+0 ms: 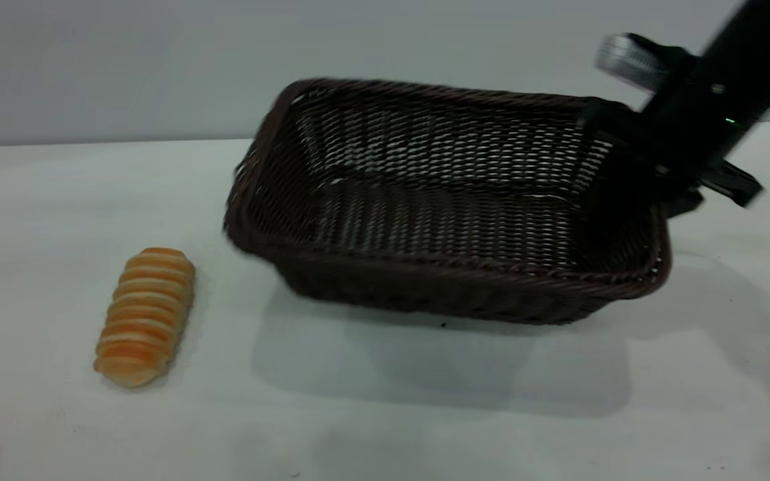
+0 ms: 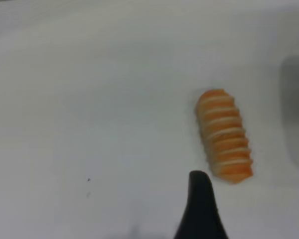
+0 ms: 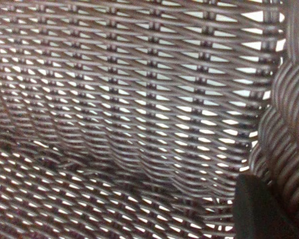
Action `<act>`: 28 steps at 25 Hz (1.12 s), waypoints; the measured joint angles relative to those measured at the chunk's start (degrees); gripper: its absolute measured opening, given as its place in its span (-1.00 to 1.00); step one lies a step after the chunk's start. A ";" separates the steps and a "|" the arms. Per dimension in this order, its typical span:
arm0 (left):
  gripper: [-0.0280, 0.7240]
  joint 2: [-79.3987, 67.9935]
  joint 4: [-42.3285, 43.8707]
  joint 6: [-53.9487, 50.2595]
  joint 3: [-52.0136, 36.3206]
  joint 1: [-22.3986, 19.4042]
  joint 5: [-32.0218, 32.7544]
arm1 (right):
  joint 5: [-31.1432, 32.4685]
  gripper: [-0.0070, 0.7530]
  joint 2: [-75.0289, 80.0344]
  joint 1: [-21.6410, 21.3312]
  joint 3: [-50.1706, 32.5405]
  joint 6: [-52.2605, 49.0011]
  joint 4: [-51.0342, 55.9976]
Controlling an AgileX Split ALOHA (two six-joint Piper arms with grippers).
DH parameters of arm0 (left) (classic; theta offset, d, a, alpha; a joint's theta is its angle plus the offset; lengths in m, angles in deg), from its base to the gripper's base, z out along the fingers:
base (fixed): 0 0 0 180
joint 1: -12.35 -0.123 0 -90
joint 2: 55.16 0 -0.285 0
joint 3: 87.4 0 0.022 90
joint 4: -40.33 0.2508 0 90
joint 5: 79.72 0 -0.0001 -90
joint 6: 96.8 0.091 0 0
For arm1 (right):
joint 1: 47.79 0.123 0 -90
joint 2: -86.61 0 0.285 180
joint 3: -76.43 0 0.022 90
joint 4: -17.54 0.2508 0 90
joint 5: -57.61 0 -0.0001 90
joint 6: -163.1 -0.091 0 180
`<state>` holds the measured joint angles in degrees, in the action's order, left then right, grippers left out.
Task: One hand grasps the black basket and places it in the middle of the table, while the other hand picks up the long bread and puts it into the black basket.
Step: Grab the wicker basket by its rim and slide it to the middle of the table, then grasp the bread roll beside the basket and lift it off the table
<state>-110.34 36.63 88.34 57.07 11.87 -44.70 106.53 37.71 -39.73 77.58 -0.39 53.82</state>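
While seemingly clamped, right gripper (image 1: 632, 167) grips the black basket (image 1: 438, 220) rim.

Dark-brown woven basket (image 1: 445, 200); orange, cream-ridged bread (image 1: 146, 315)

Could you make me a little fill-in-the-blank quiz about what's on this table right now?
1. The long bread lies on the white ____, outside the basket.
2. The black basket holds ____ inside it.
3. The right gripper grips the basket at its ____ end in the exterior view.
4. The left gripper hovers near the ____.

Missing words: table; nothing; right; bread
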 joint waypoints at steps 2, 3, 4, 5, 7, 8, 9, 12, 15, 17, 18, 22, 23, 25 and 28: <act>0.64 -0.40 -0.93 0.00 0.00 0.00 -0.47 | 0.31 -0.73 2.65 1.57 3.83 -0.14 -2.49; 0.64 -0.71 -1.43 0.00 0.00 0.00 -0.59 | 0.30 -0.73 3.83 2.28 5.26 -0.59 -3.14; 0.64 -1.27 -1.69 0.00 0.00 0.00 -0.64 | 0.43 -0.73 5.26 2.76 6.14 -0.89 -3.58; 0.64 -2.01 -2.15 0.00 0.00 0.00 -0.72 | 0.43 -0.73 6.67 2.98 6.96 -1.16 -3.78; 0.64 -3.64 -3.26 0.00 0.00 0.00 -0.79 | 0.15 -0.73 9.03 3.04 7.87 -1.36 -4.14; 0.64 -4.67 -3.84 0.00 0.00 0.00 -0.94 | -0.06 -0.73 10.02 3.04 7.99 -1.55 -4.05; 0.64 -5.81 -4.14 0.00 0.00 0.00 -1.40 | -0.43 -0.72 10.47 2.90 8.20 -1.55 -3.91; 0.64 -10.02 -4.28 0.06 0.00 0.00 -4.06 | -1.27 -0.63 10.52 2.90 8.35 -1.55 -4.17; 0.64 -16.02 -6.32 0.01 0.00 0.00 -7.90 | -2.38 -0.37 10.70 2.90 8.62 -1.55 -4.31; 0.64 -20.99 -8.68 0.06 0.00 0.19 -10.35 | -1.26 -0.14 10.76 2.90 9.36 -1.55 -4.77; 0.64 -23.93 -9.35 0.40 0.00 0.47 -11.34 | 0.34 -0.01 10.76 2.90 10.15 -1.55 -5.38; 0.64 -36.49 -10.17 2.41 0.71 0.77 -16.41 | 9.31 0.30 8.78 2.72 14.99 -1.49 -9.43; 0.64 -39.88 -10.18 2.53 1.21 0.77 -17.11 | 11.52 0.33 7.19 2.72 16.00 -1.44 -10.79; 0.64 -45.66 -10.23 2.66 2.87 0.77 -17.68 | 14.44 0.35 3.01 2.72 17.21 -1.39 -13.41; 0.64 -52.97 -10.31 2.70 5.73 1.50 -18.09 | 16.62 0.35 -5.23 2.72 17.63 -1.33 -15.52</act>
<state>-163.31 26.32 91.04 62.80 13.37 -62.79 123.15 32.49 -37.01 95.21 -1.72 38.30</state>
